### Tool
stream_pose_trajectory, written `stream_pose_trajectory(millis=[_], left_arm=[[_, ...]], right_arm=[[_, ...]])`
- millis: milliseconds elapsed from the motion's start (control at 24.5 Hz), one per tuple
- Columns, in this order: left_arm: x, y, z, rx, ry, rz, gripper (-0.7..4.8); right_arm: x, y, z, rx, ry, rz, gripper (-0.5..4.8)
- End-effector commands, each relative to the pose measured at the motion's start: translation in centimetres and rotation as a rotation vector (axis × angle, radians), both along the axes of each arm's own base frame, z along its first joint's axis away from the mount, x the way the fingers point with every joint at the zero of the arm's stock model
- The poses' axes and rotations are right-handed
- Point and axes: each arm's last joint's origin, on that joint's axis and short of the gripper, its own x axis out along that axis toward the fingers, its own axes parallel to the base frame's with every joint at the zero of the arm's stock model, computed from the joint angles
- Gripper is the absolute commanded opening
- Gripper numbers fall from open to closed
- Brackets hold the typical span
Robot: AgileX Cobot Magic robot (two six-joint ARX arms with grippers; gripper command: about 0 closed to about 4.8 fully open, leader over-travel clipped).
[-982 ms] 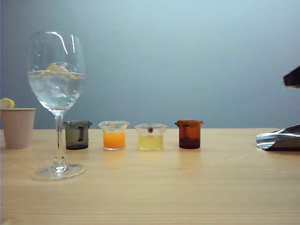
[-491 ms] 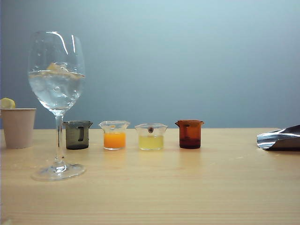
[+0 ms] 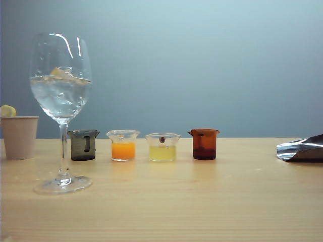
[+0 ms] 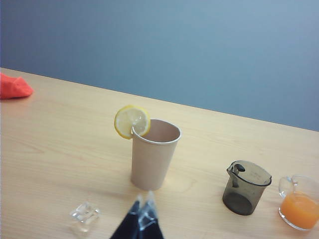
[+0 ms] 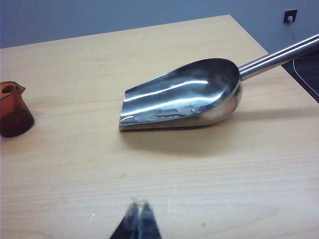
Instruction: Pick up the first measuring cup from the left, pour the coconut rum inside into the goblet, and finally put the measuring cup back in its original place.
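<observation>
On the wooden worktop the goblet stands upright at the near left, its bowl about half full of clear liquid with ice cubes and a pale yellow piece floating at the surface. Behind its stem, at about two o'clock from the foot, sits the first measuring cup, smoky grey and upright; the left wrist view looks into it and shows no obvious liquid. It heads a row: next comes a clear cup of orange liquid, then a clear cup of pale yellow liquid, then an amber-brown cup whose contents cannot be told. At ten o'clock from the goblet stands a beige paper cup with a lemon slice on its rim; nothing shows inside it.

A steel scoop lies at the right edge, wet streaks in its bowl visible only from the right wrist. Only the left wrist view shows a lone ice cube on the worktop near the paper cup and a red cloth far off.

Neither arm appears in the exterior view. The left hand hovers clenched and empty just before the paper cup; the right hand hovers clenched and empty at six o'clock from the scoop, well apart.
</observation>
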Motion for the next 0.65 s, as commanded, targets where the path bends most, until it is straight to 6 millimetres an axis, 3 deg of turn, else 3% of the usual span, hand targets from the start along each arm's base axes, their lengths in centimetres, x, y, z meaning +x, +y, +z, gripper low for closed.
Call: stream_pose_trajectory(millis=[41, 409, 654], left_arm=[[-0.02, -0.02, 0.13, -0.001, -0.008, -0.005, -0.05], [-0.02, -0.02, 0.13, -0.001, -0.008, -0.005, -0.05], [-0.02, -0.02, 0.13, -0.001, -0.008, -0.005, -0.05]], right_arm=[[0.02, -0.01, -0.12, -0.003, 0.003, -0.003, 0.11], [0.03, -0.01, -0.12, -0.005, 0.003, -0.003, 0.11], [0.07, -0.01, 0.13, -0.136, -0.021, 0.018, 0.11]])
